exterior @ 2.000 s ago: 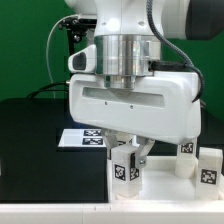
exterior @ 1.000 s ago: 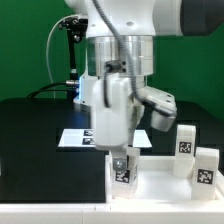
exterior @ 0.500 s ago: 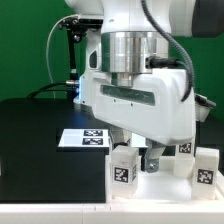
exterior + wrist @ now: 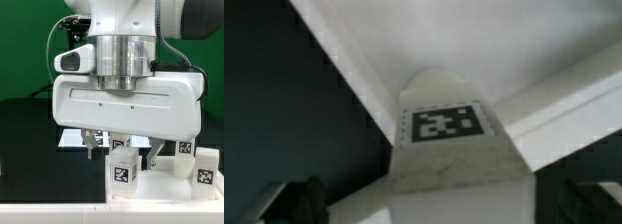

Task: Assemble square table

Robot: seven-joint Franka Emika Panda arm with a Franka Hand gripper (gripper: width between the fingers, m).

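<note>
A white leg with a black-and-white tag stands upright at the near corner of the white square panel. My gripper hangs over it, open, with one finger on each side of the leg. In the wrist view the tagged leg fills the middle between my dark fingers, with a gap on at least one side. The panel's raised rim runs beside the leg. Two more tagged legs stand at the exterior view's right.
The marker board lies on the black table behind the panel. A green wall stands at the back, and a dark stand with cables rises behind the arm. The hand's wide body hides little of the panel.
My hand has turned about its vertical axis, so its broad face now looks at the camera. The fingers, earlier close on the leg, now stand apart on both sides of it.
</note>
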